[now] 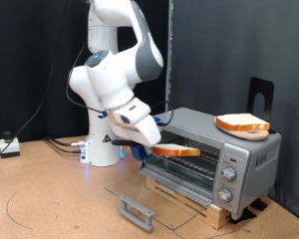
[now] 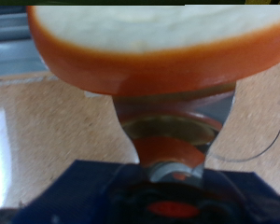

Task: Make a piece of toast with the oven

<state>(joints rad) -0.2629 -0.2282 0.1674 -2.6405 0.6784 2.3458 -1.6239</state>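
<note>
My gripper (image 1: 152, 145) is shut on the handle of a spatula that carries the piece of toast (image 1: 178, 151), a thin flat slice with a brown crust. It holds the slice level in front of the oven's (image 1: 204, 132) open mouth, above the lowered glass door (image 1: 161, 198). The slice's far end is at the opening, over the wire rack (image 1: 184, 168). In the wrist view the toast (image 2: 159, 42) fills the upper part, close to the camera and blurred, with the spatula's metal neck and handle under it. The two knobs (image 1: 227, 175) are on the oven's side panel.
A thicker slice on a pinkish-beige dish (image 1: 242, 124) lies on top of the oven. The door's handle (image 1: 137, 211) juts out low over the wooden table (image 1: 50, 199). Cables and a small box (image 1: 8, 146) lie at the exterior view's left. A black curtain is behind.
</note>
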